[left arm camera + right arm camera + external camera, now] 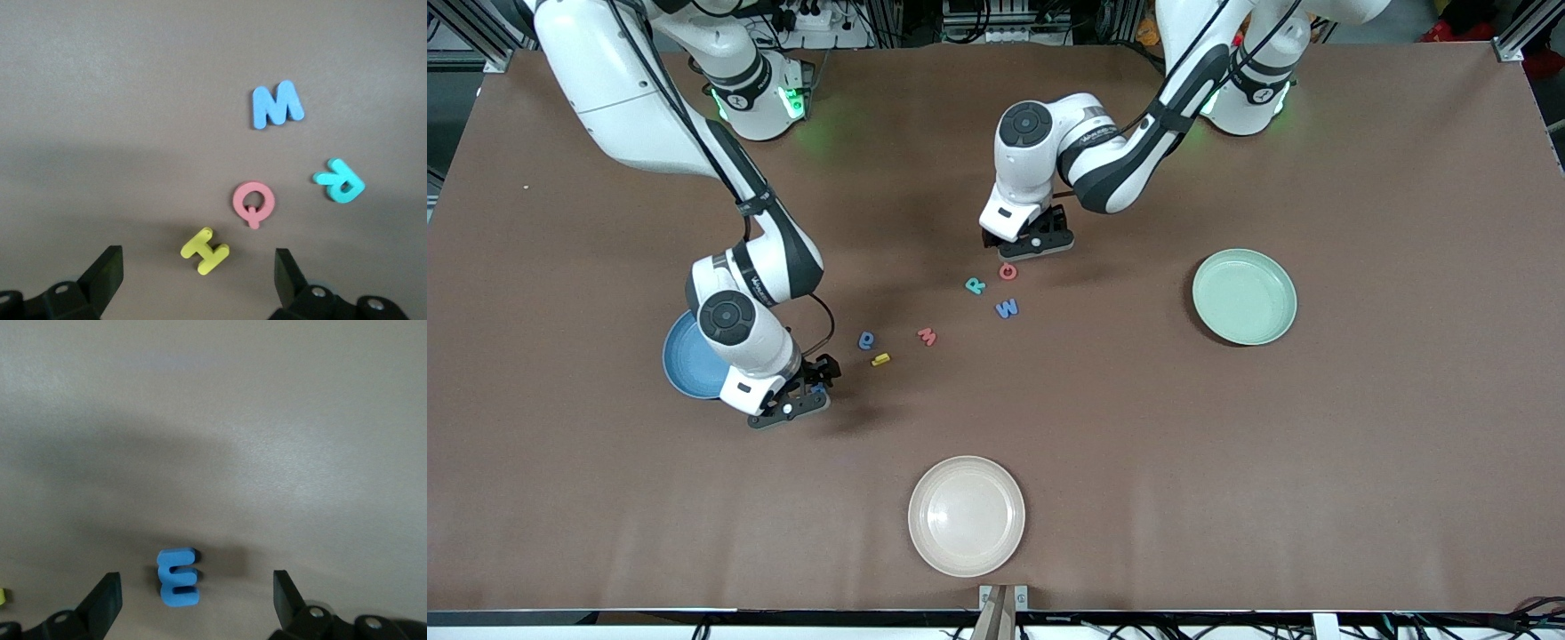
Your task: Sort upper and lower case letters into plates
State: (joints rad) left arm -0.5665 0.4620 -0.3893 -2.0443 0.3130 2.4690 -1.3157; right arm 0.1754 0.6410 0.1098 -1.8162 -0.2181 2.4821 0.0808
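Note:
My left gripper point(1039, 247) point(198, 277) hangs open over a yellow H point(205, 251), which lies between its fingers without touching them. Close by lie a red Q point(253, 200) point(1008, 271), a teal R point(340, 180) point(975, 285) and a blue letter point(277, 105) point(1007, 308). My right gripper point(799, 404) point(197, 600) is open over a blue lowercase m. A red letter point(927, 336), a blue one point(866, 340) and a yellow one point(880, 359) lie between the two grippers. The sky blue plate point(680, 360) is partly hidden by the right arm. The mint green plate point(1244, 296) sits toward the left arm's end.
A cream-white plate point(967, 516) sits near the table's front edge, nearer to the front camera than all the letters. Both arms reach low over the brown table point(1360, 444).

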